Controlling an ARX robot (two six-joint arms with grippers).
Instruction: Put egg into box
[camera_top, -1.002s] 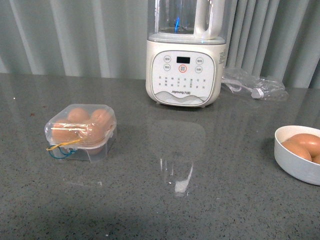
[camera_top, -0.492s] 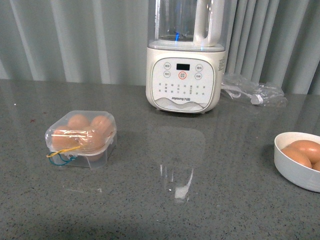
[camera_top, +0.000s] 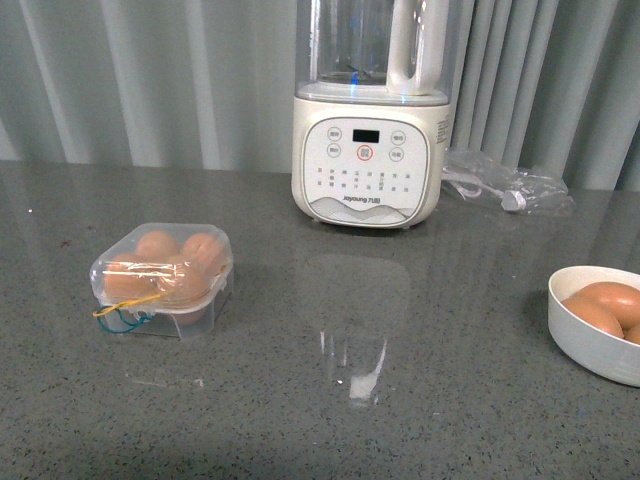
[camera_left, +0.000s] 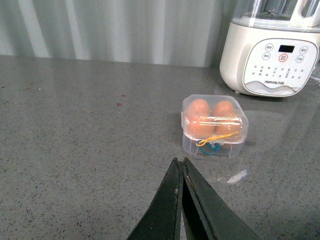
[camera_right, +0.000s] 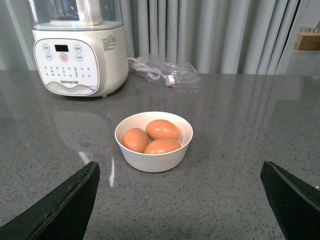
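The box (camera_top: 162, 278) is a small clear plastic case on the left of the grey counter, lid down, with brown eggs inside and yellow and blue cords at its front. It also shows in the left wrist view as the box (camera_left: 214, 125). My left gripper (camera_left: 179, 162) is shut and empty, a short way in front of the box. Three brown eggs (camera_right: 154, 137) lie in a round white bowl (camera_right: 154, 161). My right gripper (camera_right: 180, 175) is wide open, its fingers (camera_right: 70, 197) on either side of the view, short of the bowl. Neither arm shows in the front view.
A cream blender (camera_top: 368, 110) stands at the back centre, with a crumpled clear bag holding a cord (camera_top: 505, 180) to its right. The bowl (camera_top: 590, 345) sits at the right edge of the front view. A grey curtain hangs behind the counter.
The front view has shifted slightly, so everything sits a little lower in the picture than in the oldest one. The box, bowl and blender keep their places on the counter.
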